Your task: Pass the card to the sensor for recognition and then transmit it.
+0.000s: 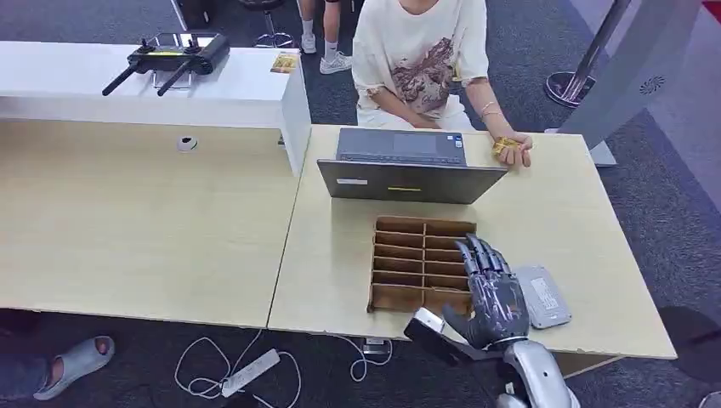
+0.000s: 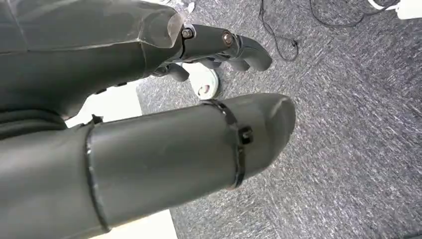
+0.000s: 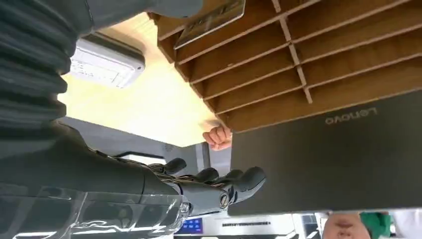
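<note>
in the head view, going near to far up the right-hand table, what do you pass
right hand → wooden divider tray → open laptop → person's hand holding gold cards at the far edge. The grey card reader lies beside the right hand, so its place in the order is unclear.

Brown slotted box [image 1: 421, 263]; dark grey laptop [image 1: 408, 166]; light wood table [image 1: 561, 221]; grey sensor [image 1: 542, 296].

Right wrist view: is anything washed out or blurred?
Right wrist view: the table is overexposed beside the card reader; the laptop logo and wooden organizer read sharply. Head view: evenly lit. Left wrist view: the left hand looms close and soft.
</note>
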`<action>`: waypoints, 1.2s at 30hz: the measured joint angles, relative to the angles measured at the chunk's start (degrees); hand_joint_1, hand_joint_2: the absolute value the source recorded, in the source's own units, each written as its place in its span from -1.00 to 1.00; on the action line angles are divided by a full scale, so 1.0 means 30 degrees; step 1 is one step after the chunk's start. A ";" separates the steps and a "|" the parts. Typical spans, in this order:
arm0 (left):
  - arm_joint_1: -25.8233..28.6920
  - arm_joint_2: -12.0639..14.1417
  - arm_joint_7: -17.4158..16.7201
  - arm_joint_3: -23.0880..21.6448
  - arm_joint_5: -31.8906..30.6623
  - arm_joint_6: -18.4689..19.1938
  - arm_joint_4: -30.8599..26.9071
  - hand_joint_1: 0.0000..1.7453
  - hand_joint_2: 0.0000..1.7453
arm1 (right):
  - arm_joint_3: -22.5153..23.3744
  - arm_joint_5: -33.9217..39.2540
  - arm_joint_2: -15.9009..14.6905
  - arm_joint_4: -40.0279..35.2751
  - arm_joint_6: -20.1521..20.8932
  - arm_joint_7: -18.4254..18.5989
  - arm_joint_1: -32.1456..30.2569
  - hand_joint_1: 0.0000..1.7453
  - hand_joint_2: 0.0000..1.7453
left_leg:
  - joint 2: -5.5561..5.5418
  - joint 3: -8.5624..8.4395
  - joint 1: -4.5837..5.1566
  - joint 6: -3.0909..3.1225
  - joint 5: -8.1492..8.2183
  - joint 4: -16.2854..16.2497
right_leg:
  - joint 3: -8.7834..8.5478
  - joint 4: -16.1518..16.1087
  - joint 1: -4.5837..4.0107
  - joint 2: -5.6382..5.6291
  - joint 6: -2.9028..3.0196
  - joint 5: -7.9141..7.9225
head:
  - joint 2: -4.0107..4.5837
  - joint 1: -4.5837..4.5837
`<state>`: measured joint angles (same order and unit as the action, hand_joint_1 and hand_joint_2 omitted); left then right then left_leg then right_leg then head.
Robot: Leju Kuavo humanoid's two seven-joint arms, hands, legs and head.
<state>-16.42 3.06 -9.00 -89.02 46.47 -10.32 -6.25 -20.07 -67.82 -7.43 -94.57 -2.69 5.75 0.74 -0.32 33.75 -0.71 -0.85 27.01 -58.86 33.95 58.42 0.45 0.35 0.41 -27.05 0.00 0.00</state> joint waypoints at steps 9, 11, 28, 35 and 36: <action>-0.0004 -0.0073 0.0175 0.0000 0.0037 -0.0102 0.0123 -1.00 -1.00 | -0.0204 0.0080 0.0015 0.0728 -0.0175 -0.0007 0.0456 -0.76 1.00 | 0.0000 0.0002 0.0000 0.0000 0.0001 0.0000 | 0.0001 -0.0002 0.0000 -0.0001 -0.0001 -0.0001 | 0.0000 0.0000; -0.0006 -0.0109 0.0211 0.0000 -0.0051 -0.0146 0.0146 -1.00 -1.00 | -0.0204 0.0095 0.0015 0.0837 -0.0204 -0.0058 0.0447 -0.66 1.00 | 0.0003 0.0001 0.0000 0.0000 0.0001 0.0000 | 0.0002 -0.0001 0.0000 -0.0003 -0.0001 -0.0001 | 0.0000 0.0000; -0.0448 -0.0262 -0.0080 0.0000 -0.1363 0.0190 0.0146 -1.00 -1.00 | -0.0204 -0.0029 0.0015 0.0138 -0.0175 0.0627 -0.0909 -0.52 1.00 | 0.0007 -0.0002 0.0000 0.0000 0.0002 -0.0001 | 0.0006 -0.0003 0.0000 -0.0005 0.0000 -0.0001 | 0.0000 0.0000; -0.0623 -0.0357 -0.0350 0.0000 -0.1669 0.0240 0.0146 -1.00 -1.00 | -0.0204 -0.0810 0.0029 0.0138 0.0022 0.1130 -0.0904 -0.44 1.00 | 0.0007 -0.0001 0.0001 0.0000 0.0001 -0.0001 | 0.0000 -0.0002 0.0000 -0.0004 0.0000 0.0000 | 0.0000 0.0000; -0.0639 -0.0372 -0.0394 0.0000 -0.1669 0.0248 0.0146 -1.00 -1.00 | -0.0204 -0.0867 0.0029 0.0138 0.0103 0.1173 -0.0886 -0.44 1.00 | 0.0007 -0.0001 0.0001 0.0000 0.0001 -0.0001 | 0.0000 -0.0001 0.0000 -0.0004 0.0000 0.0000 | 0.0000 0.0000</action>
<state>-18.34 1.95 -10.19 -89.02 41.46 -9.57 -5.81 -20.68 -70.42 -7.34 -94.16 -2.38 9.27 -1.92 -0.29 33.75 -0.71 -0.85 27.01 -58.87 33.95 58.41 0.45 0.33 0.41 -27.05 0.00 0.00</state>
